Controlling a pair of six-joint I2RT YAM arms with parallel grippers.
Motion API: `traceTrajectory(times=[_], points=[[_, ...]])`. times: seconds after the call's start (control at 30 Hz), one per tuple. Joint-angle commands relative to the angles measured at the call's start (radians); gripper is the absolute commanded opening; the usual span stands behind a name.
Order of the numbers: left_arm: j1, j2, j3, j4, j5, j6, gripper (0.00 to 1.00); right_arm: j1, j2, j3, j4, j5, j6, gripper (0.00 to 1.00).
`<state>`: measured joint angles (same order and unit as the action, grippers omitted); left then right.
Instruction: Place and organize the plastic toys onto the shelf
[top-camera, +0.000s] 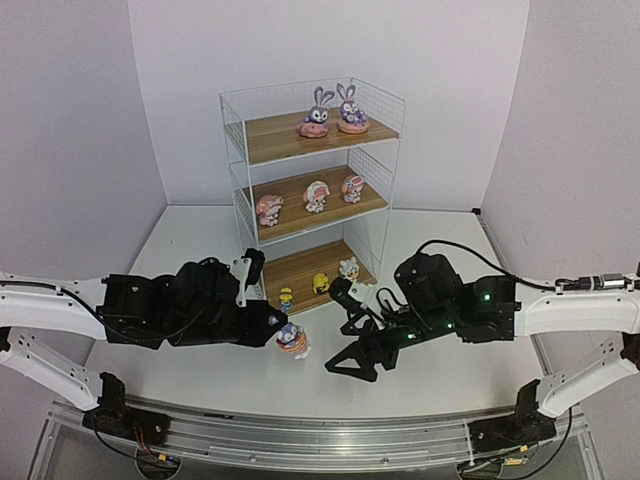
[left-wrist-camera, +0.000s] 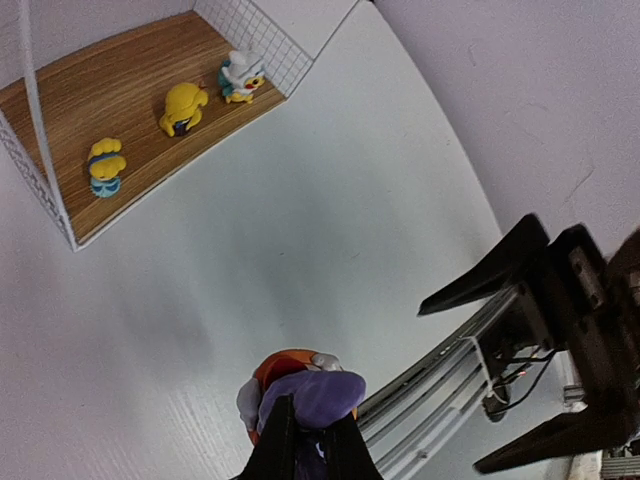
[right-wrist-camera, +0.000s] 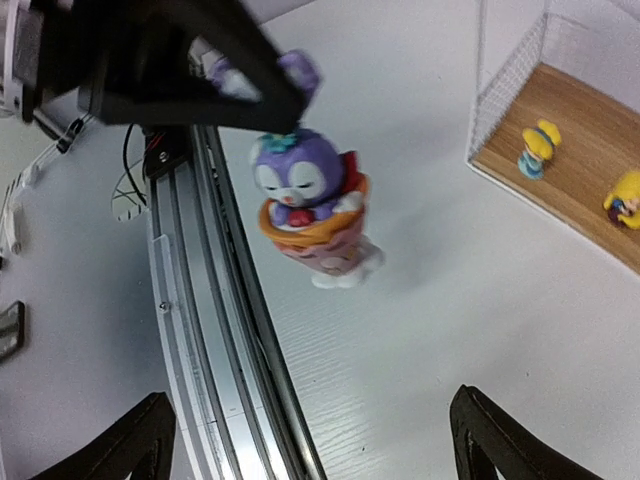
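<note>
The left tool (top-camera: 285, 330) is pinched shut on the ears of a purple bunny (right-wrist-camera: 310, 215). The bunny is upright just in front of the shelf (top-camera: 234, 145), near its bottom board. Its pink base hangs clear of the tabletop. The right tool (top-camera: 357, 360) is spread wide and holds nothing; it is also in front of the shelf, just right of the bunny. On the shelf, the top board (top-camera: 272, 137) carries two bunnies (top-camera: 318, 112) toward its right. The middle board holds three pink-white toys (top-camera: 316, 196), and the bottom board three small ones (top-camera: 321, 283). This looks like the last placement: the bunny goes on the bare left part of the top board. An ear grip probably lets the body swing, so lift straight and slowly and clear the shelf's front rail before going in. Set the base flat beside its mates without nudging them, and release only once it stands. The right tool does best to take the bunny from the left one first.
</note>
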<state>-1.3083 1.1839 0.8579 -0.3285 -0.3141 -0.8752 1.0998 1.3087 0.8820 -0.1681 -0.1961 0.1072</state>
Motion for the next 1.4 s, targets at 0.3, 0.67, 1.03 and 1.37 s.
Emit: traceTrajectory(times=[0.3,0.67,1.03,1.37], points=[[-0.003,0.028,0.159,0.145,0.2,0.035,0.0,0.091,0.05,0.09,0.085,0.168,-0.263,0.9],[-0.002,-0.007,0.12,0.237,0.236,0.046,0.0,0.091,0.063,0.083,0.095,0.074,-0.269,0.63],[-0.002,-0.022,0.118,0.245,0.259,0.121,0.0,0.092,0.026,0.054,0.164,0.118,-0.23,0.02],[-0.001,-0.03,0.129,0.247,0.263,0.17,0.56,0.091,-0.037,-0.012,0.277,0.133,-0.201,0.0]])
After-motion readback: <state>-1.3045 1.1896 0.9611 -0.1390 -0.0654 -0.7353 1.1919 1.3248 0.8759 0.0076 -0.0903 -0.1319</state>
